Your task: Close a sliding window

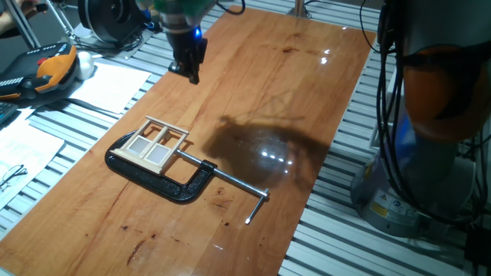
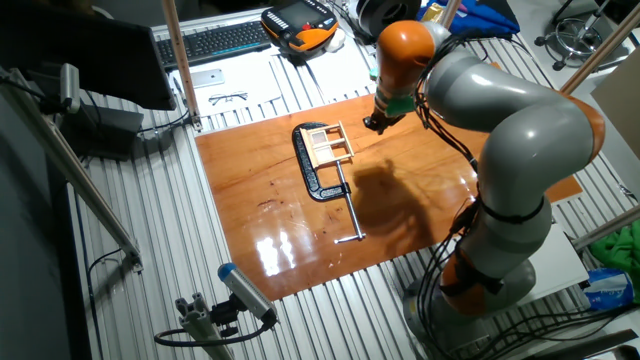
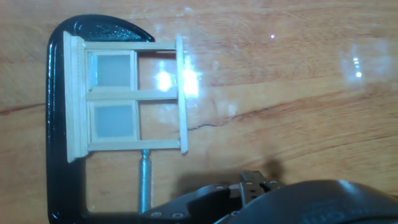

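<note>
Dark and two-fingered, the hand hangs above the far part of the glossy reddish-brown wooden counter, its fingertips pointing down and touching nothing; from the other fixed view it sits at the end of the grey and orange arm, just beside the far edge of the board. Its fingers are pressed together; they look like one dark mass from both fixed cameras and only a blurred black edge of the hand shows at the bottom of the hand view.

The small pale light-wood sliding window lies flat on the counter, well apart from the hand and nearer the front. It is gripped inside a black metal C-clamp, whose curved body wraps along one long side of the frame, while the steel screw rod runs out from the frame toward the counter's right edge and ends in a thin crossbar handle.

In the hand view the window shows two frosted panes stacked on the side nearest the clamp's spine, and two bare openings beside them through which the wood of the counter shows
</note>
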`<state>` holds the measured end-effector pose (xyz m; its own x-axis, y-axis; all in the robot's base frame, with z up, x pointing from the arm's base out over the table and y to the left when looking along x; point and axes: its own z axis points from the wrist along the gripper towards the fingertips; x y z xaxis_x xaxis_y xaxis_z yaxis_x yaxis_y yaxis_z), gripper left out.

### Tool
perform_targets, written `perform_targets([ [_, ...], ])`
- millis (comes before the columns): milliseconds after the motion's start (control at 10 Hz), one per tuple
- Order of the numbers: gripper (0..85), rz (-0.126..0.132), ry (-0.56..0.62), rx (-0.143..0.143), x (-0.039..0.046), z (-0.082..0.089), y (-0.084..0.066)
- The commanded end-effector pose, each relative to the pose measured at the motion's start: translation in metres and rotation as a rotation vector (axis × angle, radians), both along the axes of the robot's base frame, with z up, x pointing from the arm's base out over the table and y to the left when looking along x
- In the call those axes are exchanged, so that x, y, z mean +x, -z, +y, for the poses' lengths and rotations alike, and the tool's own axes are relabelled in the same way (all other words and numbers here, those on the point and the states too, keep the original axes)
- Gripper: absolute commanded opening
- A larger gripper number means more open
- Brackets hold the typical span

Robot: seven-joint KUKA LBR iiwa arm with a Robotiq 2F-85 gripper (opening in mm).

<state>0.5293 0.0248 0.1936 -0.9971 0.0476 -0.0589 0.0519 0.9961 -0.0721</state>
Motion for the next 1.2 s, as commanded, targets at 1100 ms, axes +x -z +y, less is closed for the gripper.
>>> perform_targets([
  [1100,0.0,-0.014,0.085,-0.047,0.0265,0.068,0.016],
])
